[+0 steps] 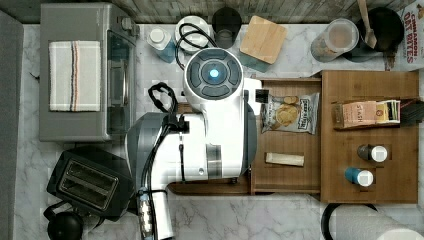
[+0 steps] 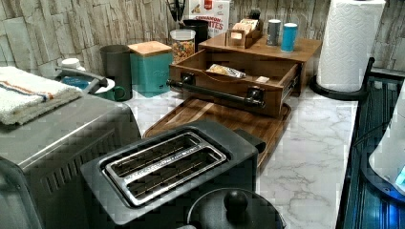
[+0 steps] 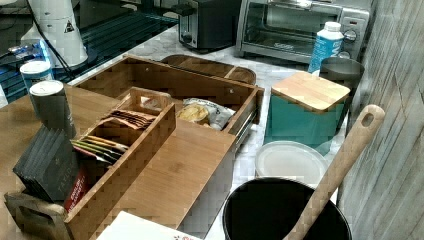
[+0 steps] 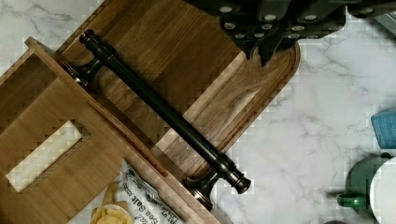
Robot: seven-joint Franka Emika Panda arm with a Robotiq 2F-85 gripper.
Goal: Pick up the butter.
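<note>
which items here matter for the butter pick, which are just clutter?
Relevant:
- butter
- open drawer holding it
- gripper, above the board in front of the drawer

Clutter:
- chip bag, same drawer
- tea box
- toaster
- toaster oven
- teal canister

Soft, even room light, no harsh shadows. The marble counter (image 1: 280, 215) gleams pale; the paper towel roll (image 2: 351, 43) glares white. Everything looks blocky and slightly smeared.
</note>
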